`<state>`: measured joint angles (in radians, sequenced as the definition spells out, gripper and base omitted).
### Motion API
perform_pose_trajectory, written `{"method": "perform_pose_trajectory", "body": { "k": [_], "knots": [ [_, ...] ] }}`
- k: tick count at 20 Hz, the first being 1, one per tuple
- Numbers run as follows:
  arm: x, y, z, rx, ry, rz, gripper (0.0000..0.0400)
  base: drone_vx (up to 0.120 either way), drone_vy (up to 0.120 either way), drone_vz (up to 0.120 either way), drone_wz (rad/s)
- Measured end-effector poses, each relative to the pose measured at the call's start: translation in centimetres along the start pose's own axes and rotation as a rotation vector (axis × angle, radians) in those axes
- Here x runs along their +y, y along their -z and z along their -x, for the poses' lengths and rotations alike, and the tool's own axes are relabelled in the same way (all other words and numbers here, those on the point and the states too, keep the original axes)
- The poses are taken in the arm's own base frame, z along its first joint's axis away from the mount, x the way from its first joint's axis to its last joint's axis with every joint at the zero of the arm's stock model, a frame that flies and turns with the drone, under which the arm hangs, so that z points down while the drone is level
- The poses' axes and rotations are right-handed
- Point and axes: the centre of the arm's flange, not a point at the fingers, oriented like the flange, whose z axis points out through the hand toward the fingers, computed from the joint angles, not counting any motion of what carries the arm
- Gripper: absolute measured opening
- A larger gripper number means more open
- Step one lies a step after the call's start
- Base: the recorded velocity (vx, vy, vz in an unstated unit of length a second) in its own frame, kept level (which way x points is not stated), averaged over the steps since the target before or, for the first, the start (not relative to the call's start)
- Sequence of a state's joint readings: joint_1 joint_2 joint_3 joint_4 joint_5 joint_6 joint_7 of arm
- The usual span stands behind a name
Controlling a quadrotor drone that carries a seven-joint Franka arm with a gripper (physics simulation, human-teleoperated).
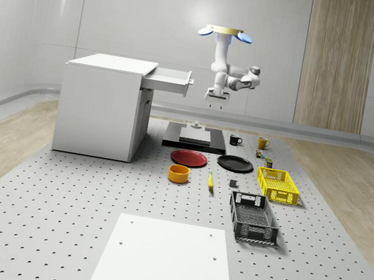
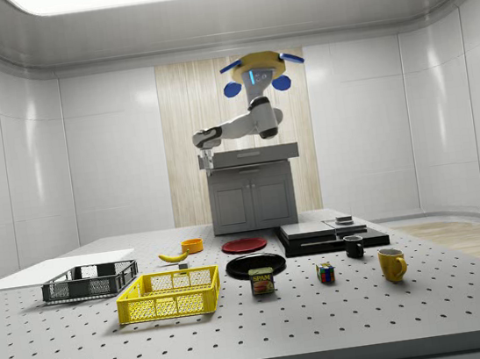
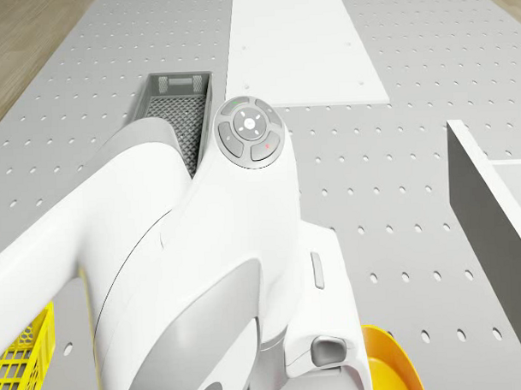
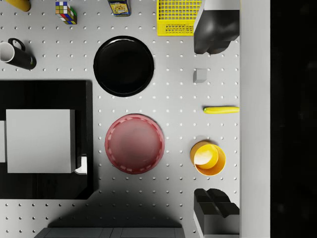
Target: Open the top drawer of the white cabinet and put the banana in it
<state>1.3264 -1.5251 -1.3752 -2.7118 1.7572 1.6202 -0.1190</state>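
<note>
Seen from the whole-scene camera, the banana (image 1: pixel 210 180) lies on the bench (image 1: pixel 50 225), just beside the orange bowl (image 1: pixel 178 174) and well apart from the white cabinet (image 1: pixel 99 107). Further back, that cabinet's top drawer (image 1: pixel 168 79) is already pulled out. The drone (image 1: pixel 225 34) hovers just off the drawer's front — its jaws (image 1: pixel 215 104) hang spread and empty, pointing down below drawer height.

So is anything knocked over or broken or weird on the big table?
Nothing looks spilled or broken. The white cabinet's top drawer is pulled out, as the task needs. The yellow banana lies flat on the grey perforated table beside the orange bowl. The tool hangs under the hovering drone.
</note>
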Motion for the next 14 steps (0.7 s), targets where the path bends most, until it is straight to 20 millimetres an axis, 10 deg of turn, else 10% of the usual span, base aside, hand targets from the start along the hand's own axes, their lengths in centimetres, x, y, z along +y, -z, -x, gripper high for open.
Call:
{"method": "perform_pose_trajectory", "body": {
  "k": [14],
  "knots": [
    [0.08,0.00,-0.08,-0.008,0.000,-0.008,0.0400,0.120,0.120,-0.109,0.000]
  ]
}}
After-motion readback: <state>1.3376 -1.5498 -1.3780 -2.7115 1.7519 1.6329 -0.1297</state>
